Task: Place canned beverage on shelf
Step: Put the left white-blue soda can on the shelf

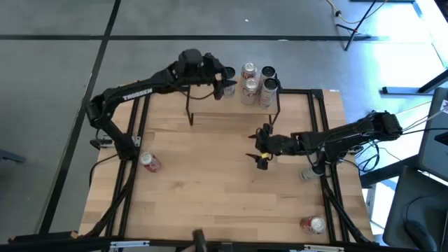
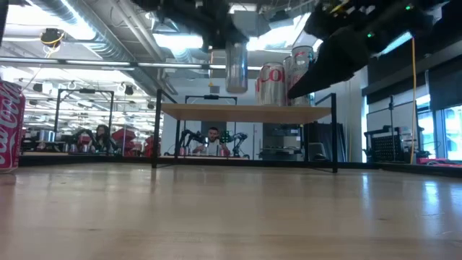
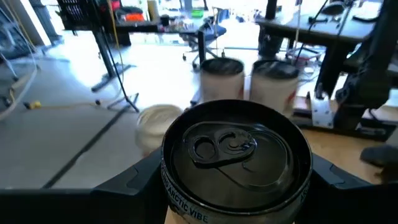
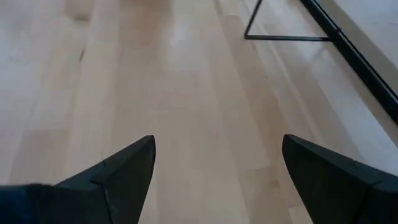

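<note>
The shelf, a light wood top on thin black legs, stands at the table's far edge. Several cans stand on its right part. My left gripper is shut on a silver can over the shelf's middle, just left of those cans. The can's dark top fills the left wrist view. My right gripper is open and empty above the table, on the near side of the shelf's right end; it also shows in the right wrist view. My left gripper pinches the can's upper wall just below the rim between its two fingers, one on each side. The fingers come about level from the table's left side. The can is upright and lifted clear of the shelf top.
A red can stands on the table's left part and shows large in the low view. Another red can stands at the near right corner. People sit in the room beyond the table.
</note>
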`<move>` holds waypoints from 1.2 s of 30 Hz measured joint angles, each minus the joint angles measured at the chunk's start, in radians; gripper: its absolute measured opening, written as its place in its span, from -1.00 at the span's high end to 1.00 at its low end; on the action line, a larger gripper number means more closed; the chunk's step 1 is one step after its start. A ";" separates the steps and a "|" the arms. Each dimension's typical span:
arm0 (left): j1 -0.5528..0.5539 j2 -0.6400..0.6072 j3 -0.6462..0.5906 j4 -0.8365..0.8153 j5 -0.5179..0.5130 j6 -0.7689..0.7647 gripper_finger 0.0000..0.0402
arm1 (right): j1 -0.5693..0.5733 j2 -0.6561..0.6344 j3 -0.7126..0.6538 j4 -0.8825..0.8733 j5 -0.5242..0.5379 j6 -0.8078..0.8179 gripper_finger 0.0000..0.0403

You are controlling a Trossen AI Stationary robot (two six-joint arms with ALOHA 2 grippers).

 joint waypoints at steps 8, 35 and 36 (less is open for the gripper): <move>0.094 0.116 0.012 0.047 0.069 0.019 -0.10 | -0.112 0.000 0.000 0.001 -0.060 -0.051 -0.69; 0.090 0.219 0.103 0.038 0.120 -0.007 -0.36 | -0.197 0.000 -0.003 0.002 -0.137 -0.052 -0.69; 0.087 0.219 0.102 0.038 0.114 -0.007 -0.36 | -0.197 0.000 -0.003 0.002 -0.137 -0.052 -0.69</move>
